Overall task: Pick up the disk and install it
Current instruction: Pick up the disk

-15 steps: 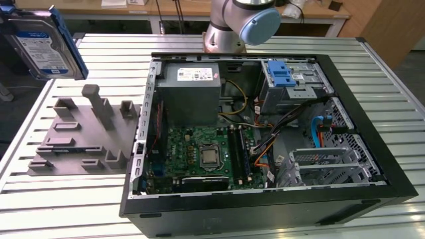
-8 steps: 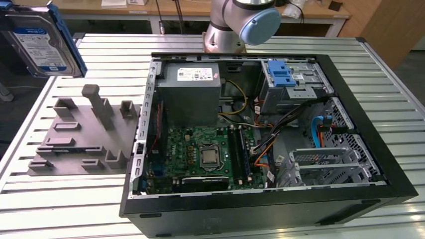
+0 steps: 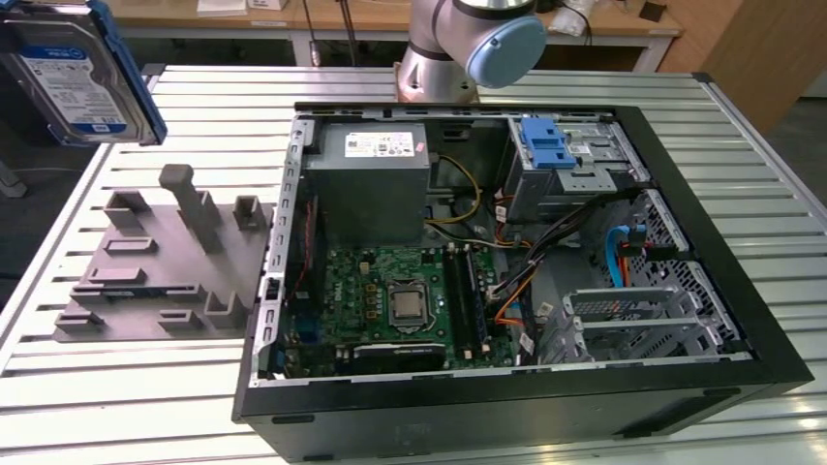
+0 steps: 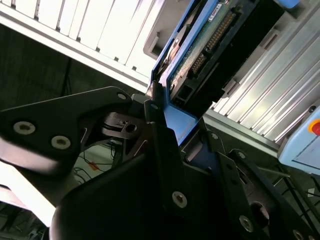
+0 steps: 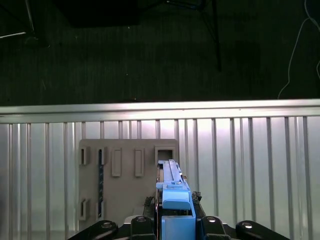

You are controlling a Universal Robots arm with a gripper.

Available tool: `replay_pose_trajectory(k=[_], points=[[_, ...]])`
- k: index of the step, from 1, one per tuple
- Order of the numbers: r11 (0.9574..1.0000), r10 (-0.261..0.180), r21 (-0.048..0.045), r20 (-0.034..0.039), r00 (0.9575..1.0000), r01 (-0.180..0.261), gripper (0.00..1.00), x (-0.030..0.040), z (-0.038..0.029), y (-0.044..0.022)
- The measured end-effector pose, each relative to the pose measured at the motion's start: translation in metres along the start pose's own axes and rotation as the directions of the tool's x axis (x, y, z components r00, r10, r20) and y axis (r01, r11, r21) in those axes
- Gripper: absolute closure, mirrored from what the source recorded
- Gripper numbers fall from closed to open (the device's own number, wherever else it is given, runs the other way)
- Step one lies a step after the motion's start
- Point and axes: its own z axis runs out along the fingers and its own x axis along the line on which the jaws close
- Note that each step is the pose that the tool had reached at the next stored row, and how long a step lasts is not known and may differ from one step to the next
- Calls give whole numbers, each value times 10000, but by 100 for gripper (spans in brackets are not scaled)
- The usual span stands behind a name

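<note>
We see the claw [image 4: 177,125] clamped on the blue-bracketed, flat silver-grey hard disk [image 3: 76,77]. The disk hangs upright at the exterior view's upper left, well apart from the open black computer case [image 3: 756,325] at centre-right.

Exterior high; wrist views near disk [image 5: 172,192]

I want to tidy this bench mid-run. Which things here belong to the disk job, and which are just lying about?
Job:
- disk, clamped in the gripper and held above the table
- open case, likely where it goes

Lying about:
- grey slotted holder, on the table beside the case
</note>
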Motion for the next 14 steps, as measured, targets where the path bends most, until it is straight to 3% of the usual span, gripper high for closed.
replay_pose_trajectory(k=[14], points=[[10000,1,0,0,10000,-1,64,-1,-212,5]])
